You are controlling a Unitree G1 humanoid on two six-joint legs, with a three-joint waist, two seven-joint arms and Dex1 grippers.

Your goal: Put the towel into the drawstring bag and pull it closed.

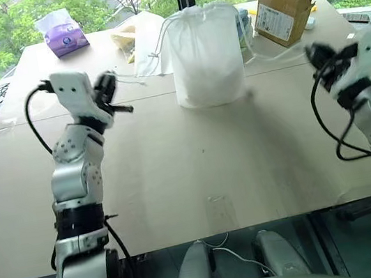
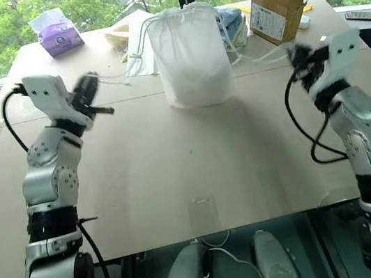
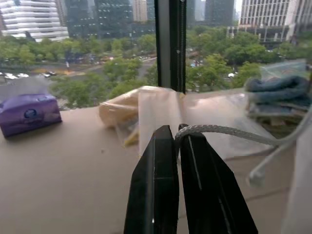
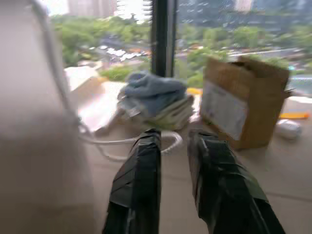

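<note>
The left gripper [image 3: 176,132] pinches a cord [image 3: 219,130]; the right gripper [image 4: 174,139] is slightly spread, empty. One closed bag [image 1: 205,55] stands upright on a tan table [image 1: 198,172] by windows, with one tissue pack [image 1: 61,33] and one box [image 1: 283,10] behind.

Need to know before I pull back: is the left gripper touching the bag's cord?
Touching. The left wrist view shows the cord looped over the tip of the left gripper, resting on a finger.

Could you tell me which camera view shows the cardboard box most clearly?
The right wrist view: the cardboard box sits close, its white label facing the camera. Both eye views show it small at the table's far edge, flaps open, right of the drawstring bag.
</note>
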